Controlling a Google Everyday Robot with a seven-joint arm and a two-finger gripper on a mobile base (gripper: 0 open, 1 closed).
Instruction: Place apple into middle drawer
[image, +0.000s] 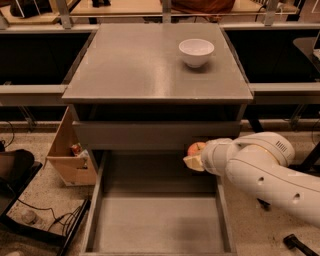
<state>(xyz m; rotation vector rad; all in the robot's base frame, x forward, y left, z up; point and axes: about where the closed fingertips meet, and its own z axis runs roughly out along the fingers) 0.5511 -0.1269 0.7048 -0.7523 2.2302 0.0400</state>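
Reaching in from the right in the one camera view, the gripper (194, 157) is being recorded at the rear right corner of the pulled-out middle drawer (150, 225). It is being carried at the end of the white arm (270, 167). The jaws are being judged as closed on the apple (197, 147), whose red and yellow top is showing just above the pale tip of the gripper. The apple is being held clear of the drawer floor, just below the plain grey front panel (155, 134) of the drawer above and close to the middle drawer's right wall. It is not being supported by any surface that can be seen. The relation governing the coming move is being noted as follows: the bare drawer floor is lying below the apple and off to the left and toward the camera. The drawer's open length is running from the cabinet toward the camera. A descent with a small shift leftward and away from the cabinet face is therefore being judged as what is needed before release, so that the apple is not being dropped against the right wall or the panel above. The white bowl (196, 51) is sitting well apart on the cabinet top (145, 65) and is being judged as playing no part. A cardboard box (67, 157) is standing on the floor at the cabinet's left.
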